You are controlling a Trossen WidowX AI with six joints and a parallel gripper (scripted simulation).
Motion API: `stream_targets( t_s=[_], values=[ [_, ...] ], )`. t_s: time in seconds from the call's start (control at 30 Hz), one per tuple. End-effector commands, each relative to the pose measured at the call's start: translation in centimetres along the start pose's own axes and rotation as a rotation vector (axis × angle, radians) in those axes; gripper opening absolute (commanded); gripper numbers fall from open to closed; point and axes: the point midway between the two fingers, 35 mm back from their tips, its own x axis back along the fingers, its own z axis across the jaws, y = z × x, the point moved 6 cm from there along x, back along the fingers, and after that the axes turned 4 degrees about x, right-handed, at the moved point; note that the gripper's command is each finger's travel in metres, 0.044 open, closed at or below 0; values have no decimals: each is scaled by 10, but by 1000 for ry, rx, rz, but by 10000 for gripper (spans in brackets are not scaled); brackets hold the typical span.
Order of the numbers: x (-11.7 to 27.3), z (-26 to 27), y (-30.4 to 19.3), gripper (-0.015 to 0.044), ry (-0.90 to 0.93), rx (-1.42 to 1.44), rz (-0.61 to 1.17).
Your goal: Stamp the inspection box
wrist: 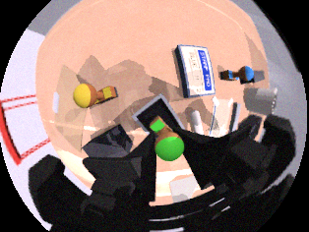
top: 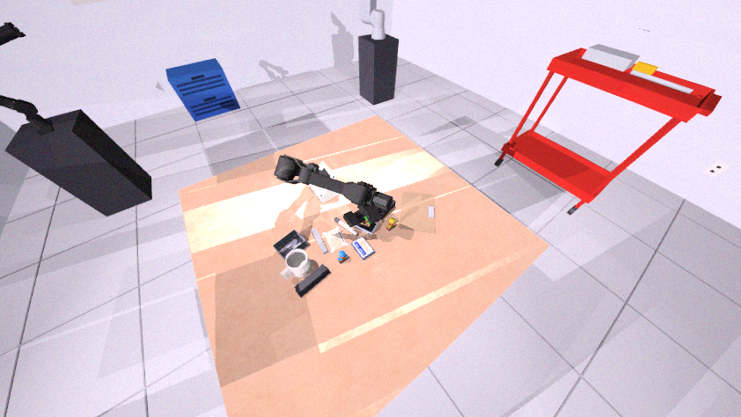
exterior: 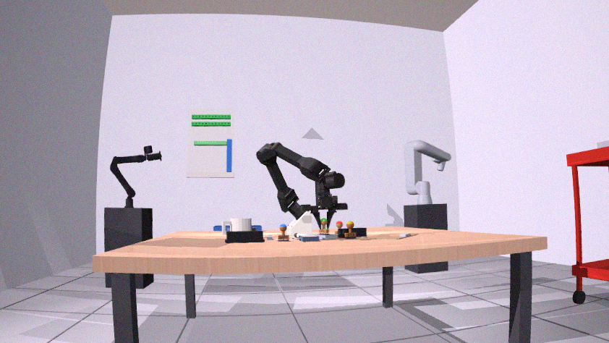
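Observation:
My gripper [top: 365, 219] [exterior: 324, 226] [wrist: 163, 132] points down, shut on the wooden handle of the green-knobbed stamp [exterior: 323, 221] [wrist: 169, 148]. The stamp is upright, its base over the black ink pad [wrist: 159, 109] in its grey-rimmed tray. Whether its face touches the pad is hidden; no PASS lettering is legible. The blue and white lid [top: 363, 248] [wrist: 194, 71] marked STAMP PAD lies beside the pad. A white sheet [top: 335, 241] [wrist: 220, 115] with dark marks lies near the lid; I cannot tell whether it is the card, and no inspection box is readable.
A yellow-knobbed stamp [top: 391, 223] [exterior: 349, 229] [wrist: 85, 95], a red-knobbed one [exterior: 339, 224] and a blue-knobbed one [top: 341, 256] [exterior: 283, 229] [wrist: 246, 74] stand nearby. A white mug [top: 297, 262] [exterior: 241, 224] and black block [top: 311, 281] are farther off. A tan sheet [top: 417, 220] lies beyond the yellow stamp.

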Motion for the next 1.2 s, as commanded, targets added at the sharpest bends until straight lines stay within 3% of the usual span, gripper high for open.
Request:
stream_targets(
  t_s=[0.0, 1.17],
  values=[
    [-3, -1, 1, 0, -4, -3, 2],
    [22, 0, 2, 0, -2, -3, 2]
  ],
)
